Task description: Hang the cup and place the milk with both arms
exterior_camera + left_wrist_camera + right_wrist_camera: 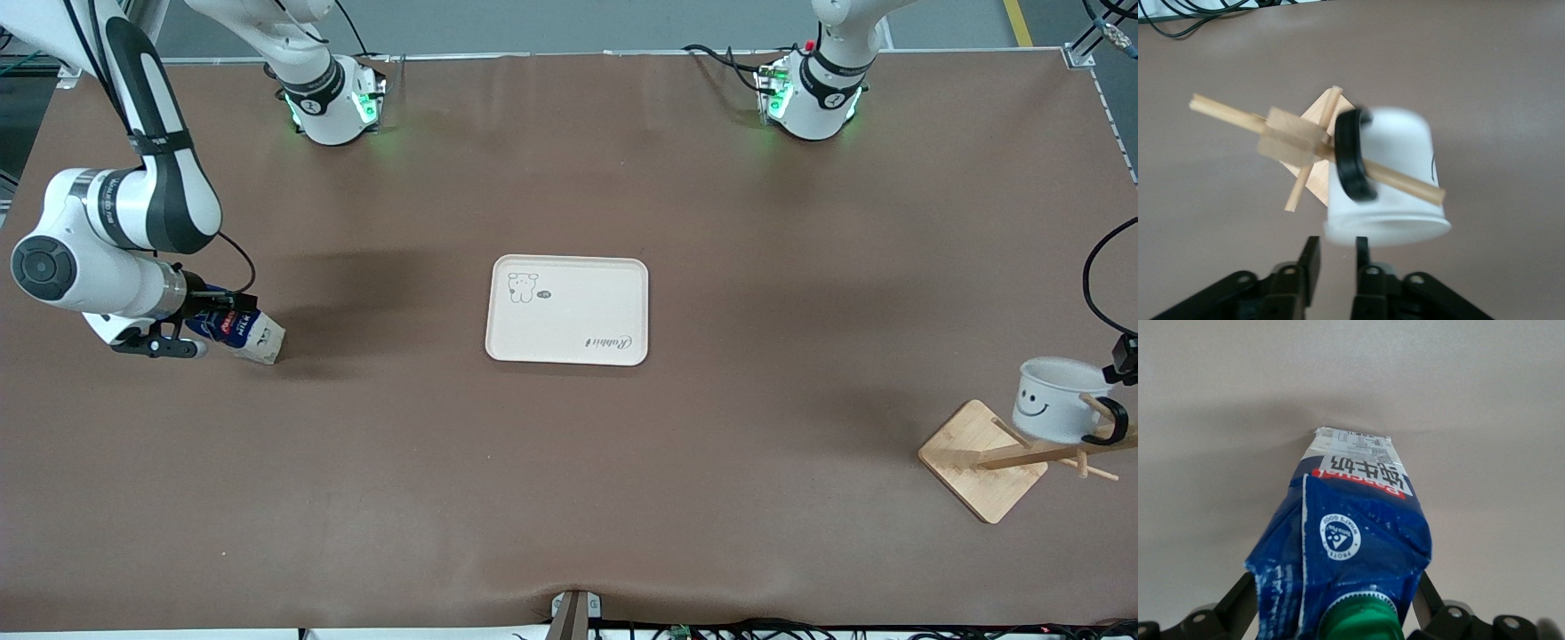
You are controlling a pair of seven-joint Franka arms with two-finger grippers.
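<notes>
The white smiley cup (1053, 409) hangs by its black handle (1351, 157) on a peg of the wooden rack (982, 462) near the left arm's end of the table. My left gripper (1336, 257) is open and empty just off the cup's rim (1388, 230). In the front view it shows only at the edge (1124, 357). My right gripper (213, 324) is open around the blue and white milk carton (238, 329) at its green cap end (1358, 620). The carton stands upright, with its bottom (1351, 443) on the table at the right arm's end.
A white tray (569, 351) with a cartoon print lies at the table's middle. The rack's pegs (1225, 113) stick out sideways from its post. Cables run along the table's front edge (800, 627).
</notes>
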